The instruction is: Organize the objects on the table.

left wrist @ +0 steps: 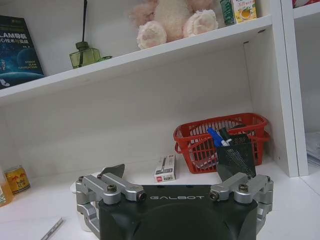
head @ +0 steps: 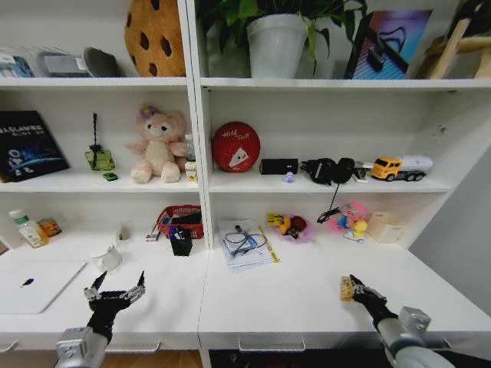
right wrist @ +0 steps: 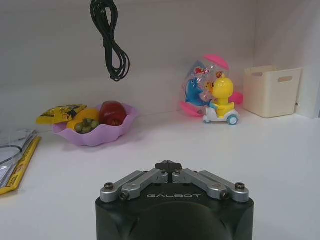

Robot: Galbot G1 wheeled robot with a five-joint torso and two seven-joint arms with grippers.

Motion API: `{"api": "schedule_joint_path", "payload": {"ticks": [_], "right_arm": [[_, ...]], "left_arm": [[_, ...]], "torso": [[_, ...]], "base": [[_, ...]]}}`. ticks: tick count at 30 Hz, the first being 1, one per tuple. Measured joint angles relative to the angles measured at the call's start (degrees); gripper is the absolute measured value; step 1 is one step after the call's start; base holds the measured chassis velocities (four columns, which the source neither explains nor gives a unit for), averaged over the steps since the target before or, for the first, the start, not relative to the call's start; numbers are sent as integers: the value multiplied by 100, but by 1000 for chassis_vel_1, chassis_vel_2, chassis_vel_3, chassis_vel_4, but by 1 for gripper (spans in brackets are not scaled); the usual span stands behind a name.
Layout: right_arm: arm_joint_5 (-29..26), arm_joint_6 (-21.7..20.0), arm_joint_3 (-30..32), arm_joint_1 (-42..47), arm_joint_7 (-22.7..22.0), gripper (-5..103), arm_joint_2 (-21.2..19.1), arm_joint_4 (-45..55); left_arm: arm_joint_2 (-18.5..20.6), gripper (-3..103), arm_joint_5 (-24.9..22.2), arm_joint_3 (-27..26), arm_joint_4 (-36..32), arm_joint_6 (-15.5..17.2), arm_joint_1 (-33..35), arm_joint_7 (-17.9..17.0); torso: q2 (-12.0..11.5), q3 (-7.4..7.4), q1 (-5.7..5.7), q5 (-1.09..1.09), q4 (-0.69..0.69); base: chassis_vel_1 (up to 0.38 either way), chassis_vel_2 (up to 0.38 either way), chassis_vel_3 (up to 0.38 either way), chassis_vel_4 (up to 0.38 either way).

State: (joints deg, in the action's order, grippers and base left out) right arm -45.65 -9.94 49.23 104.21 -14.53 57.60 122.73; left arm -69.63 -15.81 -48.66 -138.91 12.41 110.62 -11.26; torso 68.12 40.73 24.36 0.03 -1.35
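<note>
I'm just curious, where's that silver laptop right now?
In the head view, the laptop lies closed on the desk's far left, beside the open left pincer.

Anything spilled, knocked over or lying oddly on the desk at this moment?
Nothing is spilled or toppled. A small yellow item is held in the right claw near the desk's front edge, away from other things. The left claw hovers open beside the laptop.
</note>
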Motion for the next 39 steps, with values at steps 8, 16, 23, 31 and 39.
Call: {"api": "schedule_joint_path", "payload": {"ticks": [8, 16, 23, 31, 39], "right_arm": [[-277, -11, 100, -511, 337, 0, -488, 151], [-734, -235, -1567, -3362, 416, 0, -1096, -980], [-993, -269, -2660, -4896, 370, 0, -987, -1958], [-716, -127, -3024, -5418, 677, 0, -798, -2887], [-390, 438, -3341, -5691, 994, 7, -589, -3590]], "left_arm": [[0, 100, 0, 0, 0, 0, 1, 0], [0, 100, 0, 0, 1, 0, 0, 0], [-1, 100, 0, 0, 1, 0, 0, 1], [-1, 100, 0, 0, 0, 0, 0, 0], [0, 100, 0, 0, 1, 0, 0, 0]], "torso": [[-1, 0, 0, -3, -1], [-2, 1, 1, 0, 3], [-1, 1, 1, -4, 2], [0, 0, 1, -3, -1], [0, 0, 0, -2, 2]], "base": [[0, 0, 0, 0], [0, 0, 0, 0], [0, 0, 0, 0], [0, 0, 0, 0], [0, 0, 0, 0]]}}
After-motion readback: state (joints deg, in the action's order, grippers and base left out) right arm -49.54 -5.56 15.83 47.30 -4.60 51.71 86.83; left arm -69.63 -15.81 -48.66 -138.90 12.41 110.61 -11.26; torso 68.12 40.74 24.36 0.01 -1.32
